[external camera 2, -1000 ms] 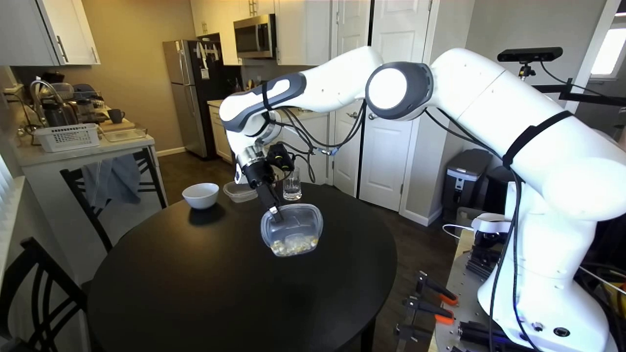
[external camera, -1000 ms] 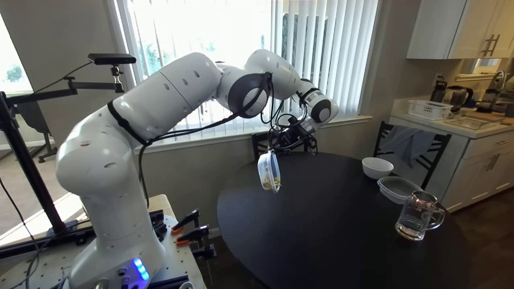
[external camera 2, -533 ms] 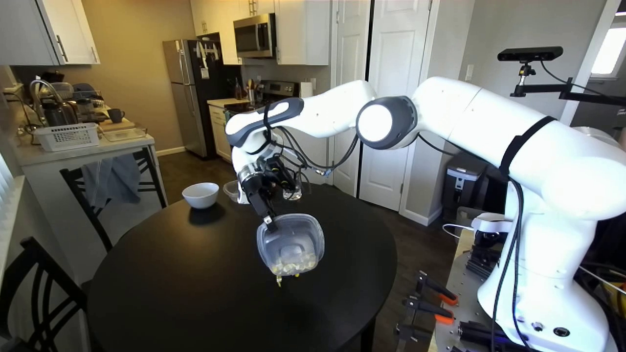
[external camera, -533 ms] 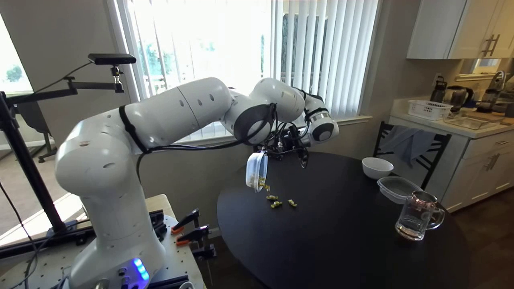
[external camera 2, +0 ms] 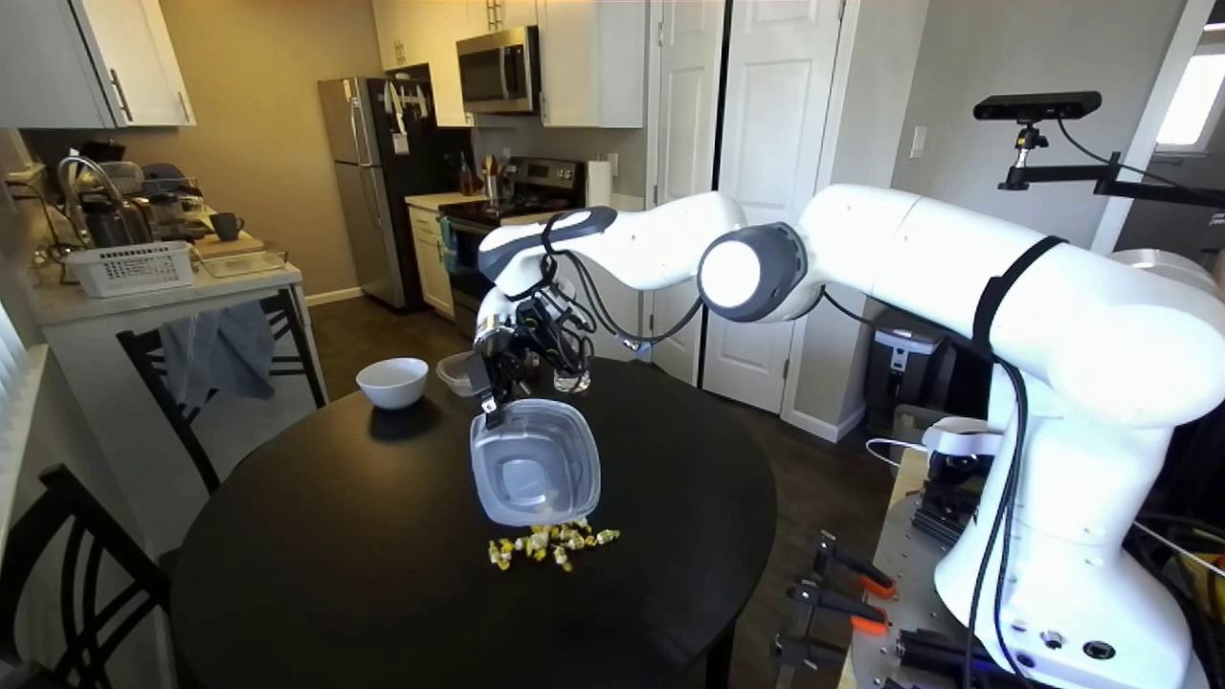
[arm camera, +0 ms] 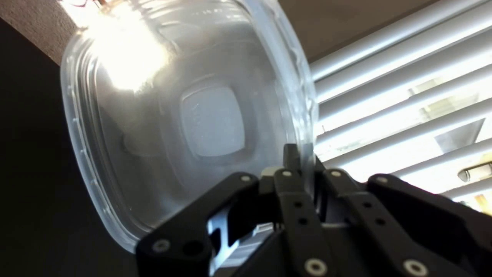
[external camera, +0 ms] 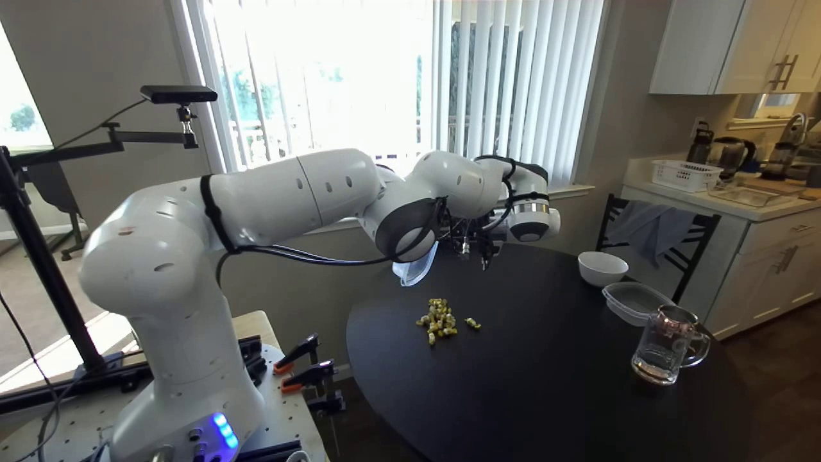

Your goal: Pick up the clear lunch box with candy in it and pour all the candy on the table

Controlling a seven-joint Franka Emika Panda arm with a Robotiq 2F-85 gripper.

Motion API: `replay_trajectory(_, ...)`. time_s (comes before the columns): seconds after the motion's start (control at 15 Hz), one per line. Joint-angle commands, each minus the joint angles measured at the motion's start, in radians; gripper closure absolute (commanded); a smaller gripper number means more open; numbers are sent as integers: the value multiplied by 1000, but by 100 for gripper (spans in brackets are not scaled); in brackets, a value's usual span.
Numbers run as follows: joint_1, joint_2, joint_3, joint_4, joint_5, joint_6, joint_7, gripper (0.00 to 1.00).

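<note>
Wrist view—gripper (arm camera: 304, 158) pinches lunch box (arm camera: 213, 121) by rim.

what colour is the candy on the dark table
The candy is yellow with whitish parts, clearest in an exterior view.

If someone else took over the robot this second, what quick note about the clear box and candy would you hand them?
Gripper: shut on the rim of the clear lunch box.
Candy: loose pile on the table, one piece slightly apart.
The clear lunch box: held tilted, off the table; no candy shows inside, though glare hides a patch in the wrist view.
Done: box picked up and, it seems, fully poured out.
Left: apparently nothing but checking that glare-hidden patch.
</note>
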Motion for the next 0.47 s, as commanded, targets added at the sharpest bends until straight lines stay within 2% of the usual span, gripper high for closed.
replay_trajectory(0.0, 14, 19, 0, 56, 28, 45, 99, 99)
replay_trajectory(0.4, 51, 12, -32, 89, 9, 184, 205, 99)
